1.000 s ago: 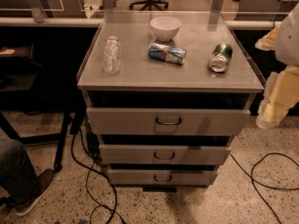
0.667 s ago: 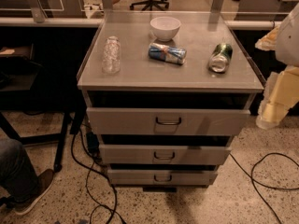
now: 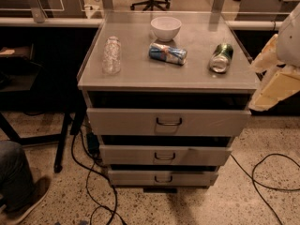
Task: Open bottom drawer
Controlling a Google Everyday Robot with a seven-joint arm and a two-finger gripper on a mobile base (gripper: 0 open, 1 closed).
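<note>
Though cut off by the right edge of view, visible as cream-coloured plates: gripper [image 3: 275,81], just beside the right front corner of the cabinet [image 3: 140,76] top, about level with the dark gap above the top drawer [image 3: 126,122]. Fairly wide, not holding anything. Cannot tell whether touching the cabinet corner.

Down and to the left of the gripper, lowest of three grey fronts: bottom drawer [image 3: 131,177], shortest and narrowest-looking, with a small dark wire loop handle [image 3: 163,178] at its middle, well apart from the gripper. Set back behind the middle drawer [image 3: 126,155] front, that one set back behind the top one; dark gaps above each.

To the gripper's left on the cabinet top, nearest first: green can [image 3: 221,57] on its side, blue can [image 3: 168,53] on its side, clear plastic bottle [image 3: 111,55]. Farther back, white bowl [image 3: 166,28], upright. Below the gripper, black cable [image 3: 253,176] looping over speckled floor [image 3: 211,205]. Far left and low, someone's shoe [image 3: 23,198] and trouser leg [image 3: 10,170].
</note>
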